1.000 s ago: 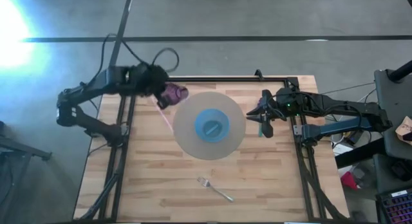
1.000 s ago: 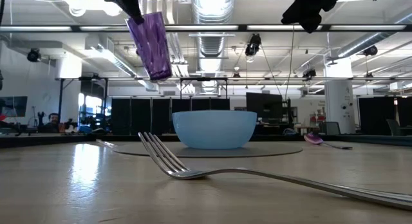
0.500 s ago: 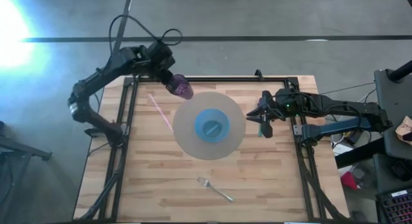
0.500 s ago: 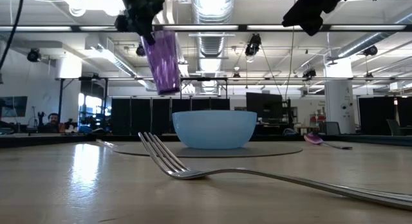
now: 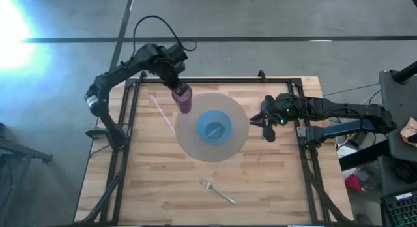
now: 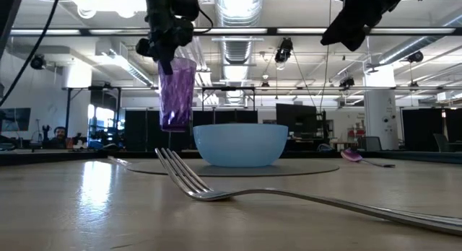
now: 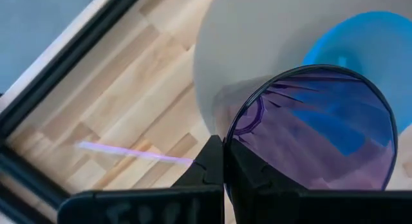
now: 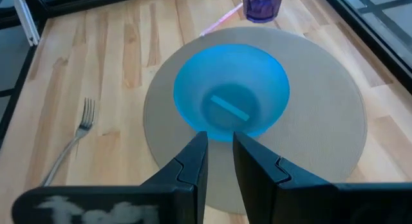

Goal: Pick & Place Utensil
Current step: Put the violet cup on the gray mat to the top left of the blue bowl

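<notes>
Carry step, judged. Left pincer [image 5: 177,83] clenched on purple cup [image 5: 182,98], hanging upright above plate's [image 5: 195,139] far-left rim beside blue bowl [image 5: 214,126]. Next: straight lowering onto bare tabletop [image 5: 150,181]. Right pincer [image 5: 262,120] nearly closed, empty, right of plate. Fork [image 5: 217,191] untouched, near edge.
</notes>
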